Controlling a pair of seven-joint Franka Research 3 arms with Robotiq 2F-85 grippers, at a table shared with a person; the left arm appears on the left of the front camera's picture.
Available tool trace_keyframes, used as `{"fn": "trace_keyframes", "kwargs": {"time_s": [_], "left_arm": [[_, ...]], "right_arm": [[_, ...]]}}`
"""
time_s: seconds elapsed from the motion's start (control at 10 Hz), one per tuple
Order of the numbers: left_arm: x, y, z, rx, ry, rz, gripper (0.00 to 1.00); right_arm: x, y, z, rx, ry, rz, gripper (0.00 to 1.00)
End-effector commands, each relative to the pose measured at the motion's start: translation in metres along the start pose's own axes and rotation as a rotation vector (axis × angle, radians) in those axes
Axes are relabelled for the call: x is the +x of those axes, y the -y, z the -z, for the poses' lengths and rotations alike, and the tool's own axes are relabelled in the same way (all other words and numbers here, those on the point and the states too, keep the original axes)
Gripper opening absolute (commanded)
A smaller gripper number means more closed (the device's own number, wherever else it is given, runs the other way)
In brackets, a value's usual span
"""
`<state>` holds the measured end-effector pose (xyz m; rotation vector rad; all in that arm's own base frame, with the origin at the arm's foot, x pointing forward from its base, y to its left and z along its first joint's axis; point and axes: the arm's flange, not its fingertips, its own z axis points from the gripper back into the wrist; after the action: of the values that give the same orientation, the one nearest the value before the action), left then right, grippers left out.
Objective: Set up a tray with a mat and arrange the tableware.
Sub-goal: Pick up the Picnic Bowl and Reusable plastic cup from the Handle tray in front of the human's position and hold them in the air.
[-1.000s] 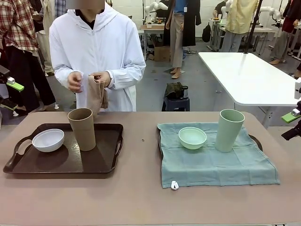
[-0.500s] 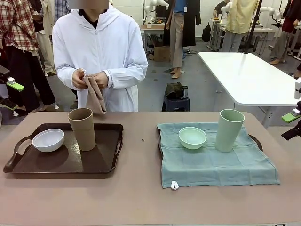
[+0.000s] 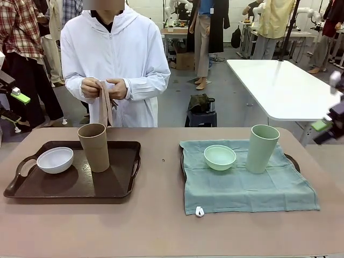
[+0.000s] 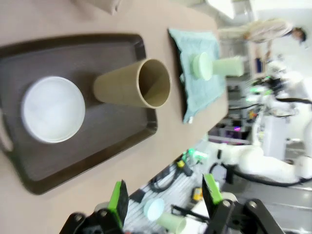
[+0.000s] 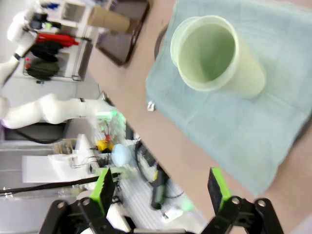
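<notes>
A dark brown tray (image 3: 64, 185) on the left carries a white bowl (image 3: 55, 159) and a tan tumbler (image 3: 94, 147). To the right, a green mat (image 3: 242, 188) covers a second tray (image 3: 293, 159) and bears a mint bowl (image 3: 220, 157) and a mint tumbler (image 3: 262, 148). At the far side a person holds a folded tan mat (image 3: 102, 105) in both hands. My left gripper (image 3: 15, 107) hangs open off the table's left, above the tan tumbler (image 4: 131, 89) and white bowl (image 4: 52, 108). Off the right side my right gripper (image 3: 329, 126) is open, above the mint tumbler (image 5: 214, 56).
The brown table (image 3: 161, 226) has bare room between the trays and along its front edge. A white table (image 3: 279, 86) stands behind on the right. A small white tag (image 3: 199, 212) hangs from the green mat's front left corner.
The person has drawn the tan mat together and up in front of the chest. My right gripper has moved up and inward at the right edge. The left gripper has barely moved.
</notes>
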<state>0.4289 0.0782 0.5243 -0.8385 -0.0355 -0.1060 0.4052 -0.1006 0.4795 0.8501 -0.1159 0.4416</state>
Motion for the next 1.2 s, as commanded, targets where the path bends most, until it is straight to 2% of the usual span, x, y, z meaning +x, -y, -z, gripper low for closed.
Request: {"fn": "trace_keyframes", "kwargs": {"time_s": [0.0, 0.1, 0.2, 0.4, 0.5, 0.7, 0.9, 1.0, 1.1], "left_arm": [[0.007, 0.024, -0.010, 0.150, -0.064, -0.007, 0.81], [0.009, 0.040, -0.011, 0.247, -0.093, -0.029, 0.81], [0.012, 0.053, -0.009, 0.341, -0.110, -0.059, 0.81], [0.016, 0.076, -0.007, 0.490, -0.119, -0.143, 0.81], [0.019, 0.090, -0.013, 0.515, -0.094, -0.159, 0.81], [0.021, 0.100, -0.014, 0.548, -0.071, -0.169, 0.81], [0.029, 0.097, -0.007, 0.551, -0.056, -0.148, 0.81], [0.030, 0.095, -0.006, 0.509, -0.033, -0.132, 0.81], [0.023, 0.098, -0.010, 0.530, -0.065, -0.147, 0.81]], "right_arm": [[0.052, -0.050, 0.028, -0.214, 0.033, -0.177, 1.00], [0.086, -0.078, 0.051, -0.316, 0.049, -0.284, 1.00], [0.115, -0.099, 0.078, -0.348, 0.003, -0.381, 1.00], [0.165, -0.129, 0.139, -0.345, -0.085, -0.619, 1.00], [0.190, -0.137, 0.175, -0.351, -0.111, -0.690, 1.00], [0.218, -0.138, 0.230, -0.397, -0.124, -0.764, 1.00], [0.238, -0.140, 0.253, -0.259, -0.106, -0.814, 1.00], [0.232, -0.139, 0.246, -0.149, -0.131, -0.799, 1.00], [0.227, -0.140, 0.261, -0.338, -0.131, -0.779, 1.00]]}}
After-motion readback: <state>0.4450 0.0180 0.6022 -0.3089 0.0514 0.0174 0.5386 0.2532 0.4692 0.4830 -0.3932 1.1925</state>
